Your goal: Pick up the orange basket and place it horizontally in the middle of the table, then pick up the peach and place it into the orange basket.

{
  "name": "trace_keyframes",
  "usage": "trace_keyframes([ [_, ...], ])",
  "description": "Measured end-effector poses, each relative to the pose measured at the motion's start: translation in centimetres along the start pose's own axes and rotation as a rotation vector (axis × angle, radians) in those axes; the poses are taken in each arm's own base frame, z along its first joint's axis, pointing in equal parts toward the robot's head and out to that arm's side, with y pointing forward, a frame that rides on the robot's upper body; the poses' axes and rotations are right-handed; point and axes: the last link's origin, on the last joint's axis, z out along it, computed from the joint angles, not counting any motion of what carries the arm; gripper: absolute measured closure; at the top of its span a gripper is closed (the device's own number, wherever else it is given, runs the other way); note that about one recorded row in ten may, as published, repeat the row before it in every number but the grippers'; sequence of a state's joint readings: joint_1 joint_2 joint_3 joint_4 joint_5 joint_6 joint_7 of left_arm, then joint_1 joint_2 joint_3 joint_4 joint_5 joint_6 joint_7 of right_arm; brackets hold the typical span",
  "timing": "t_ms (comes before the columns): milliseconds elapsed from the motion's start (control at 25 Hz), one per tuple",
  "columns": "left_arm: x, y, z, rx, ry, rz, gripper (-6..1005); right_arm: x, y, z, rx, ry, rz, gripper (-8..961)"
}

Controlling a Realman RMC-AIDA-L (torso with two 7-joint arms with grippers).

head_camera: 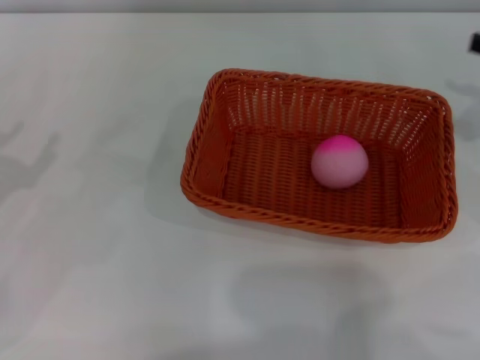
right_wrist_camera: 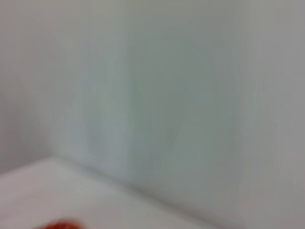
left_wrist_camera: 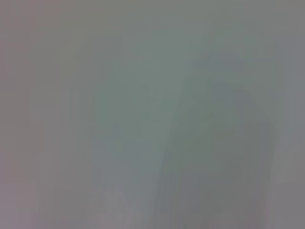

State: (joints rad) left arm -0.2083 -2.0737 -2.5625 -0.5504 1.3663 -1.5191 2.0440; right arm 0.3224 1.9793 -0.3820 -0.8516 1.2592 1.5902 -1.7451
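Observation:
The orange basket [head_camera: 225, 127] lies lengthwise across the white table [head_camera: 90, 262], a little right of the middle in the head view. Inside it, the pink peach [head_camera: 340, 161] rests on the woven floor toward the basket's right half, magenta top up. A sliver of the orange basket [right_wrist_camera: 59, 224] also shows at the edge of the right wrist view, on the pale table [right_wrist_camera: 71, 191]. Neither gripper shows in any view. The left wrist view is a blank grey-green blur.
A small dark sliver [head_camera: 475, 43] pokes in at the far right edge of the head view; I cannot tell what it is. Faint shadows fall on the table's left side [head_camera: 30, 165] and front [head_camera: 307, 300].

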Motion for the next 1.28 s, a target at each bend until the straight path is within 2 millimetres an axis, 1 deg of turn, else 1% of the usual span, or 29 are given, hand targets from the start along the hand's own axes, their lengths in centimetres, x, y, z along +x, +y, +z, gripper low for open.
trace_keyframes([
  [160,-0.4,-0.8,-1.3,0.107,0.051,0.051,266,2.6,0.0,-2.2,0.12,-0.163,0.003,210],
  [360,-1.1,-1.5,-2.4,0.23,0.096,0.095,267,6.5,0.6,-3.9,0.322,-0.26,0.01,209],
  [440,-1.5,-1.7,-2.5,0.268,0.095,0.105,267,8.0,1.0,-4.0,0.403,-0.276,0.017,209],
  [560,-1.7,-2.0,-2.7,0.302,0.094,0.12,266,9.5,1.7,-3.7,0.455,-0.261,-0.001,209],
  [600,-2.0,-2.2,-2.9,0.34,0.095,0.14,266,9.9,1.9,-3.5,0.47,-0.256,-0.007,208],
  [720,-2.2,-2.4,-3.0,0.367,0.091,0.153,270,10.8,2.5,-2.8,0.515,-0.246,-0.029,210],
  [840,-2.6,-2.4,-3.1,0.401,0.094,0.16,273,11.3,2.9,-2.3,0.543,-0.245,-0.05,213],
  [1040,-3.0,-2.4,-3.0,0.439,0.105,0.179,272,11.6,3.1,-1.8,0.555,-0.235,-0.051,214],
  [1280,-3.0,-2.3,-2.8,0.434,0.11,0.179,272,11.6,3.0,-1.5,0.55,-0.23,-0.05,213],
])
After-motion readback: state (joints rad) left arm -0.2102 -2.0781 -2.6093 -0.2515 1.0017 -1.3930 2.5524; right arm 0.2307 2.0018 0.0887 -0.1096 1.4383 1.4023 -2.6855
